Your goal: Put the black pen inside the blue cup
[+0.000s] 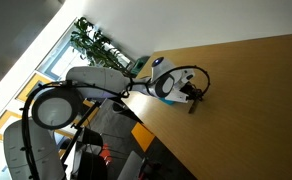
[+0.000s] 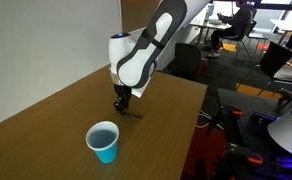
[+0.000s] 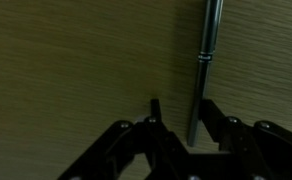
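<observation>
Wooden tabletop (image 2: 46,112), office-looking room, nothing fancy. The black pen (image 3: 205,55) is lying flat on the wood. In the wrist view it runs straight away from the camera, and its near end sits in the gap between the gripper (image 3: 183,112) fingers. The fingers (image 3: 154,108) are spread, one on each side of the barrel, and aren't squeezing it as far as I can see. The pen looks off-centre, much closer to the finger on the right-hand side of that view, and I can't tell if it's actually touching.

So my read is that this is the grab step: lined up and low, but no pinch yet. In an exterior view the gripper (image 2: 121,106) is right down at the table surface, with the blue cup (image 2: 104,142) standing upright nearby, closer to the camera, and apparently empty.

Next it needs to close on the pen without knocking it sideways. Since the pen sits off-centre, one finger will probably hit first and could roll it. After that it's lift, carry it over the cup's mouth and tip the pen closer to vertical before letting go. The cup is light and the opening is small, so a sloppy drop could bounce off the rim or tip the cup over.

Further out, an exterior view shows the arm (image 1: 96,80) reaching across the table, with a potted plant (image 1: 91,42) by the windows behind.
</observation>
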